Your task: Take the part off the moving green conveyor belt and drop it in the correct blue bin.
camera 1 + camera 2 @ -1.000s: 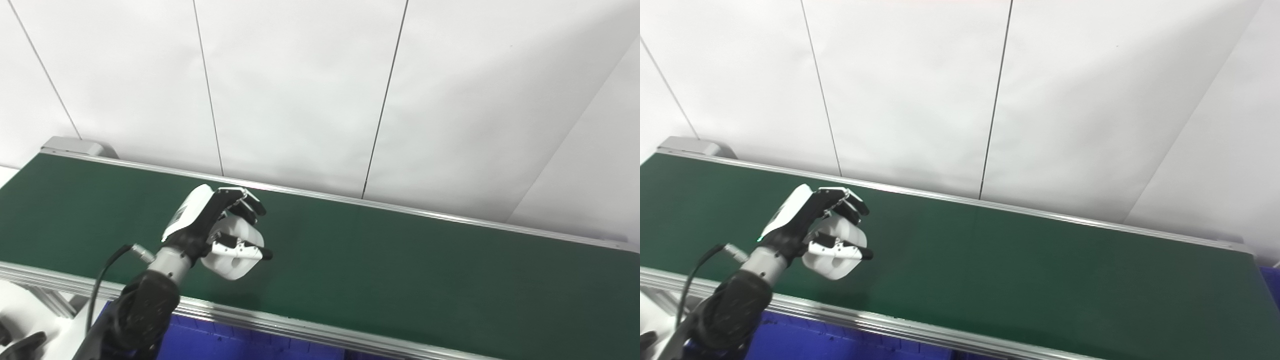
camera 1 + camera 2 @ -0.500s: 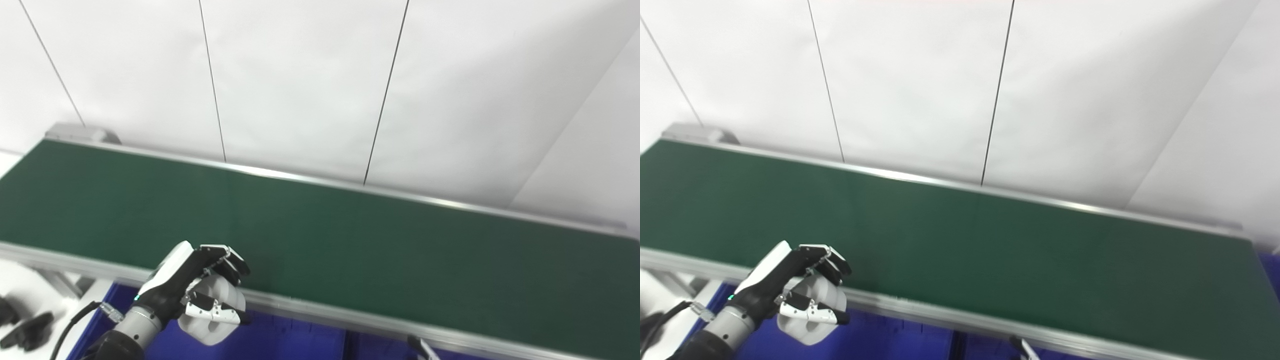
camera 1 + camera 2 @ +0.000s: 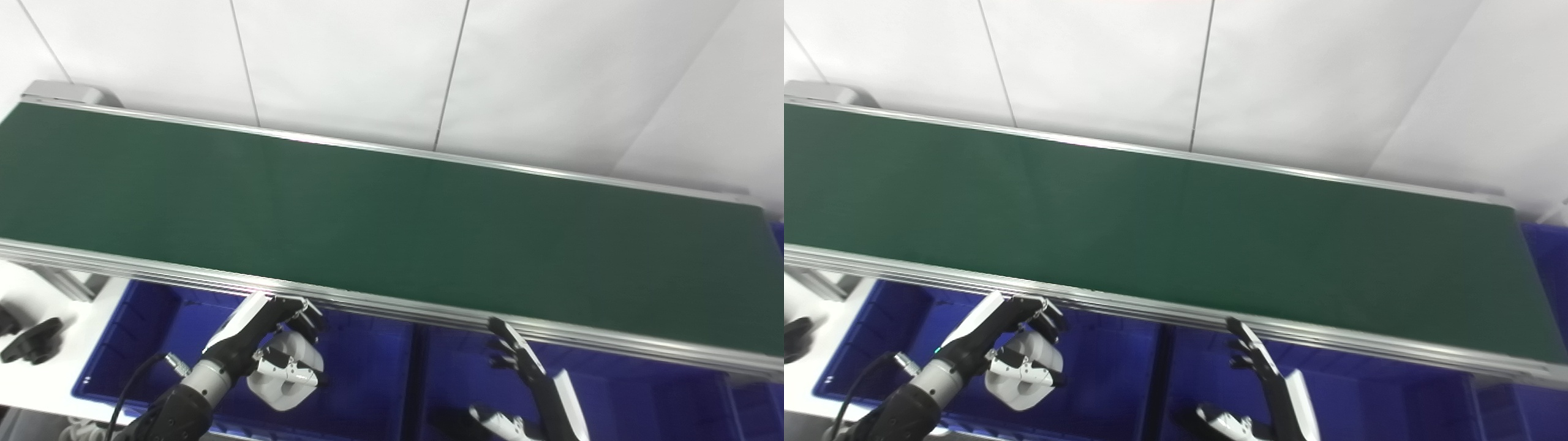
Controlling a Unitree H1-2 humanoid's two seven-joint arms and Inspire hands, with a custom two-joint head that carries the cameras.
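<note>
Behind everything we see a white panelled wall (image 3: 343, 61) with thin dark seams. At far left, on a white tabletop (image 3: 55, 373), we find a black knob-like piece (image 3: 32, 339) (a second one is cut off at the edge).

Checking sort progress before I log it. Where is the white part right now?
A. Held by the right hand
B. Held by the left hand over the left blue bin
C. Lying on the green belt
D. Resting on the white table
B: the left hand grips the white part over the left blue bin, off the belt.
</note>
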